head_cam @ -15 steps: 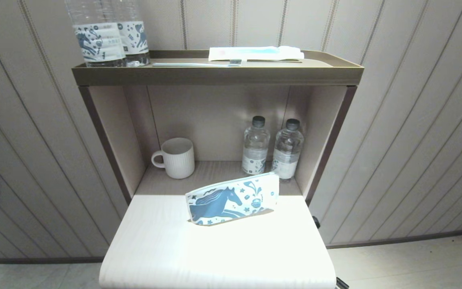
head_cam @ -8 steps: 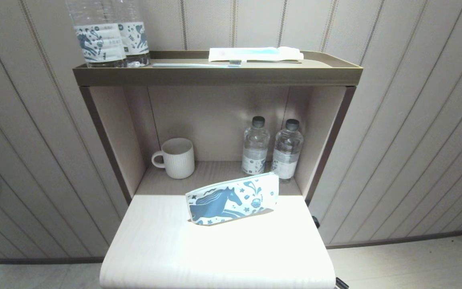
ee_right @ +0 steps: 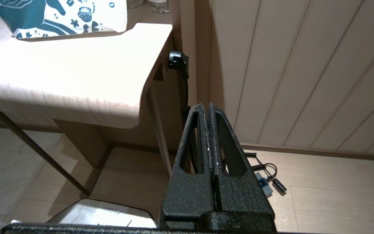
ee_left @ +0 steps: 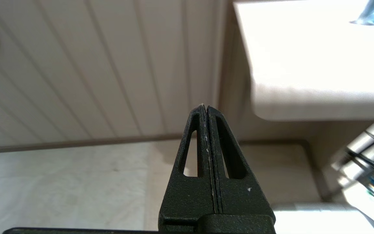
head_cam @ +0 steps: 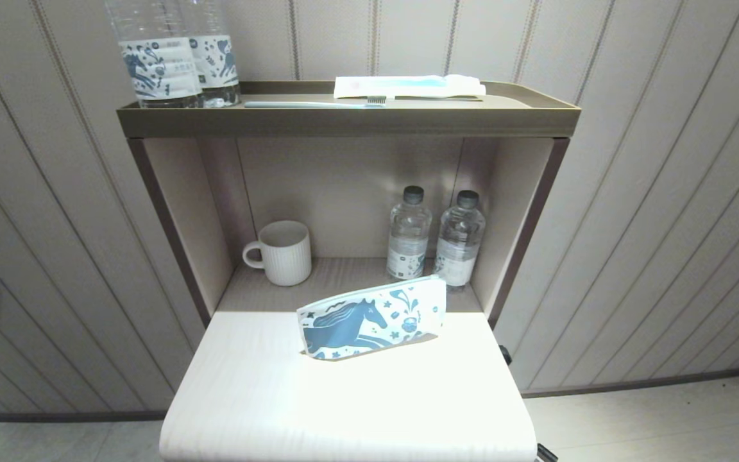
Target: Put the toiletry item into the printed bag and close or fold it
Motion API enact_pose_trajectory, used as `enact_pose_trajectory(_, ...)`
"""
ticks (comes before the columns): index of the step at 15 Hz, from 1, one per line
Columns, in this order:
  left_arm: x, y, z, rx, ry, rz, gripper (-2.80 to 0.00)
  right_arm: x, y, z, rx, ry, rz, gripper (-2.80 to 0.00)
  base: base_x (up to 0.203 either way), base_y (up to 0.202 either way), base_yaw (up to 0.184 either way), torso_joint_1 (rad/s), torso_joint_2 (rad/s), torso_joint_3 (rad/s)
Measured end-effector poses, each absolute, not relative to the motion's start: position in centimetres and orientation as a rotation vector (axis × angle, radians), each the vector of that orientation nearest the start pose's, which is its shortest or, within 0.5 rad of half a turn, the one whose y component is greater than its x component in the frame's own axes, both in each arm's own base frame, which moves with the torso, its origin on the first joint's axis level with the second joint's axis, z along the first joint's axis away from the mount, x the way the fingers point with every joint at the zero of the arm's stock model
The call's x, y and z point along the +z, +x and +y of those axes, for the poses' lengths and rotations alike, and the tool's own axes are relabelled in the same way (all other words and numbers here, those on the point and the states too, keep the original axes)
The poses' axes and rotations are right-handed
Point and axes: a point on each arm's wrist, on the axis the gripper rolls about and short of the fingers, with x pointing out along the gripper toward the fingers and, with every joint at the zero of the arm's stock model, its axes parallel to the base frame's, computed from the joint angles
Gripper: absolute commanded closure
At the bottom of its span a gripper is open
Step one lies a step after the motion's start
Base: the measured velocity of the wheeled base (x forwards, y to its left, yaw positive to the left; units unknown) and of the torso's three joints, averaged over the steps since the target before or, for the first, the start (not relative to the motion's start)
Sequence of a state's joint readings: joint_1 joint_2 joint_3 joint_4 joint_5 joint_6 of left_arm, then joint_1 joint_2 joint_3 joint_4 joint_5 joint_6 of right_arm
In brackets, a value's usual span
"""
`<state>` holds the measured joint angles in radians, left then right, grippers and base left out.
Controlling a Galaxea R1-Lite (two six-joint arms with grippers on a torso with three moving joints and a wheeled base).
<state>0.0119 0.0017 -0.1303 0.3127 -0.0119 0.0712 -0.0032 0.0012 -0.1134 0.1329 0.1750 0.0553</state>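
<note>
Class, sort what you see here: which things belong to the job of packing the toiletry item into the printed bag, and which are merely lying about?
Belong to the job:
printed bag, standing on the white table

Lying about:
mug
two small bottles
two large bottles
toothbrush
white packet

The toiletry item itself cannot be made out.

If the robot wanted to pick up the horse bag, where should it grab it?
Probably by the top edge. The printed bag stands on its long bottom edge on the white table, leaning a little, so its thin top seam sticks up free. An end effector coming down from above could pinch that seam near the middle, fingers either side of the flat cloth.
</note>
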Motion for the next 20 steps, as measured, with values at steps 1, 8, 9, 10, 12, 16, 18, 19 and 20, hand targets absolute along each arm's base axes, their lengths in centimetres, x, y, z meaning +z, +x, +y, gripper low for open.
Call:
enact_pose_trajectory(1, 7.9, -3.4, 0.0, 0.005, 0.078, 0.168, 0.0, 9.2, -3.3, 0.4, 0.169, 0.058, 0.026, 0.0, 0.0, 0.0, 0.0, 0.0, 0.0, 0.0)
enact_pose_trajectory(8, 7.6, -3.1, -0.1, -0.009, 0.097, 0.134, 0.0, 7.9, -2.6, -0.1, -0.037, 0.042, 0.024, 0.0, 0.0, 0.0, 0.0, 0.0, 0.0, 0.0)
enact_pose_trajectory(9, 7.6, -2.9, -0.1, -0.011, 0.099, 0.103, 0.0, 7.8, -2.6, -0.1, -0.038, 0.042, 0.027, 0.0, 0.0, 0.0, 0.0, 0.0, 0.0, 0.0)
enact_pose_trajectory(10, 7.6, -2.6, -0.1, -0.011, 0.1, 0.058, 0.0, 7.8, -2.6, -0.1, -0.038, 0.042, 0.028, 0.0, 0.0, 0.0, 0.0, 0.0, 0.0, 0.0)
enact_pose_trajectory(12, 7.7, -2.4, -0.1, -0.006, 0.101, 0.006, 0.0, 7.8, -2.6, -0.1, -0.039, 0.042, 0.031, 0.0, 0.0, 0.0, 0.0, 0.0, 0.0, 0.0)
enact_pose_trajectory(16, 7.5, -2.3, -0.1, -0.007, 0.098, 0.011, 0.0, 7.7, -2.6, -0.1, -0.039, 0.042, 0.033, 0.0, 0.0, 0.0, 0.0, 0.0, 0.0, 0.0)
enact_pose_trajectory(18, 7.5, -2.3, 0.0, -0.001, 0.065, 0.008, 0.0, 7.7, -2.6, -0.1, -0.039, 0.044, 0.034, 0.0, 0.0, 0.0, 0.0, 0.0, 0.0, 0.0)
enact_pose_trajectory(19, 7.5, -2.3, 0.0, 0.0, 0.057, 0.009, 0.0, 7.7, -2.6, -0.1, -0.04, 0.046, 0.033, 0.0, 0.0, 0.0, 0.0, 0.0, 0.0, 0.0)
enact_pose_trajectory(20, 7.5, -2.3, 0.0, 0.0, 0.057, 0.008, 0.0, 7.7, -2.6, -0.1, -0.04, 0.046, 0.035, 0.0, 0.0, 0.0, 0.0, 0.0, 0.0, 0.0)
